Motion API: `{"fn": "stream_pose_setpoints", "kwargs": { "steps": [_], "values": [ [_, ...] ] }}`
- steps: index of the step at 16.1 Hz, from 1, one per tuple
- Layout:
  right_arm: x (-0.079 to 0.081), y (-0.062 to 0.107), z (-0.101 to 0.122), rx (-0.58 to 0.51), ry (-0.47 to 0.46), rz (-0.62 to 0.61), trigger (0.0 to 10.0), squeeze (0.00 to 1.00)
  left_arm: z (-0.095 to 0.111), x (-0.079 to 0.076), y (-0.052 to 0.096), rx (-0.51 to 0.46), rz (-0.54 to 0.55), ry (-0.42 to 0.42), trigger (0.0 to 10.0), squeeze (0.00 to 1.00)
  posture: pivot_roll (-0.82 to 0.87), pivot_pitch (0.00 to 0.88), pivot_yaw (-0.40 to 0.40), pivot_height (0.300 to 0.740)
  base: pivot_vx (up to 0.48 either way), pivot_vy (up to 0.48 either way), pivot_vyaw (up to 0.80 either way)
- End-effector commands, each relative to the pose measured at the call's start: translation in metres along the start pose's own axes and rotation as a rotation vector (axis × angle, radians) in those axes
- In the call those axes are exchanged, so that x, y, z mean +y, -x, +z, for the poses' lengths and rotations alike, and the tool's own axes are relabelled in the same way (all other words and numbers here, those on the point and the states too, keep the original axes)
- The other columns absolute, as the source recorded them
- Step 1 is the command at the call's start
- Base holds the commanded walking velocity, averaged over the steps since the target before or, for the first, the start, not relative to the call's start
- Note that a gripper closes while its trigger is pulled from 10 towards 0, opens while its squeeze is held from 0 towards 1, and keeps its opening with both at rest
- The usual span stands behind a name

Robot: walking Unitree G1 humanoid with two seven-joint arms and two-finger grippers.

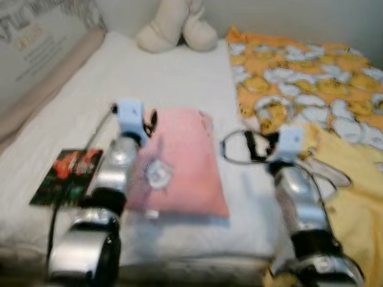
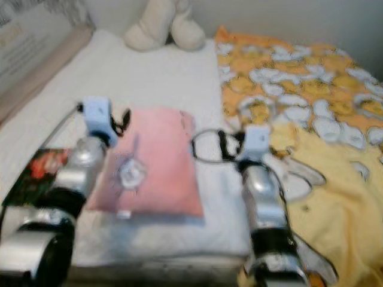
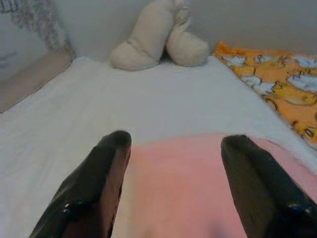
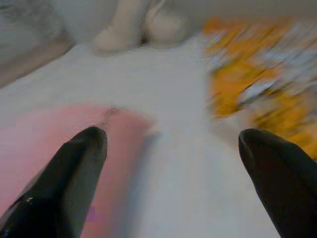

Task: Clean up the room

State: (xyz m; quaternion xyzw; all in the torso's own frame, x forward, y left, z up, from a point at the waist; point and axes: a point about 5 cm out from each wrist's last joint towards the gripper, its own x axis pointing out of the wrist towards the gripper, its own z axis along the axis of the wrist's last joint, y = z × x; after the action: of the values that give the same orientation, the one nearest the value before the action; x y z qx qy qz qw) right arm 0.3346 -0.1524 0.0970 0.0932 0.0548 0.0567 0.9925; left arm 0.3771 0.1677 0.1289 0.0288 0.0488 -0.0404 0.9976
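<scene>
Both silver arms reached out over a white bed. At the near left lay a dark book with red on its cover, just left of the left arm. A pink pillow lay flat on the bed between the two arms.

The left tool hung over the near end of the pink pillow. Its two black fingers were spread wide and held nothing. The right tool hung just right of the pillow, over the white sheet. Its fingers were spread wide too, with nothing in them.

On the right lay a yellow cloth. Farther off on the right was an orange blanket with white and yellow shapes. At the far end sat a cream soft toy by the wall.
</scene>
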Motion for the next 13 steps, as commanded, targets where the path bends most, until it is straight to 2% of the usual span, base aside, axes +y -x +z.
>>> {"fn": "stream_pose_setpoints", "kwargs": {
  "steps": [1, 2, 3, 5, 7, 9, 12, 13],
  "values": [
    [-0.011, 0.001, -0.008, 0.049, -0.075, -0.03, 10.0, 0.0, -0.012, -0.003, 0.0, 0.084, -0.042, 0.042, 10.0, 0.0, -0.01, 0.0, -0.001, 0.74, 0.0, 0.0, 0.0],
    [-0.01, -0.004, -0.012, 0.115, -0.179, 0.011, 10.0, 0.0, -0.015, -0.006, -0.003, 0.18, -0.124, 0.248, 10.0, 0.0, -0.01, 0.0, -0.001, 0.74, 0.0, 0.0, 0.0],
    [-0.009, -0.004, -0.014, 0.141, -0.22, 0.03, 10.0, 0.0, -0.015, -0.008, -0.003, 0.223, -0.171, 0.357, 10.0, 0.0, -0.01, 0.0, 0.001, 0.74, 0.0, 0.0, 0.0],
    [-0.016, -0.005, -0.025, 0.234, -0.356, 0.024, 10.0, 0.0, -0.014, 0.003, -0.003, 0.289, -0.197, 0.457, 10.0, 0.0, -0.01, 0.0, 0.004, 0.74, 0.0, 0.0, 0.0],
    [-0.013, -0.005, -0.028, 0.263, -0.407, 0.05, 10.0, 0.0, -0.011, 0.009, -0.003, 0.291, -0.212, 0.497, 10.0, 0.0, -0.02, 0.018, 0.01, 0.74, 0.0, 0.0, 0.0],
    [-0.008, -0.007, -0.031, 0.276, -0.43, 0.064, 10.0, 0.0, -0.015, 0.008, -0.001, 0.315, -0.239, 0.518, 10.0, 0.0, -0.01, 0.043, 0.005, 0.74, 0.0, 0.0, 0.0],
    [0.003, -0.006, -0.054, 0.366, -0.506, 0.061, 10.0, 0.0, -0.056, -0.013, 0.013, 0.502, -0.264, 0.487, 10.0, 0.0, 0.02, 0.103, -0.003, 0.74, 0.0, 0.0, 0.0],
    [0.008, -0.005, -0.059, 0.388, -0.516, 0.072, 10.0, 0.0, -0.062, -0.019, 0.016, 0.528, -0.271, 0.483, 10.0, 0.0, 0.02, 0.107, -0.003, 0.74, 0.0, 0.0, 0.0]
  ]
}}
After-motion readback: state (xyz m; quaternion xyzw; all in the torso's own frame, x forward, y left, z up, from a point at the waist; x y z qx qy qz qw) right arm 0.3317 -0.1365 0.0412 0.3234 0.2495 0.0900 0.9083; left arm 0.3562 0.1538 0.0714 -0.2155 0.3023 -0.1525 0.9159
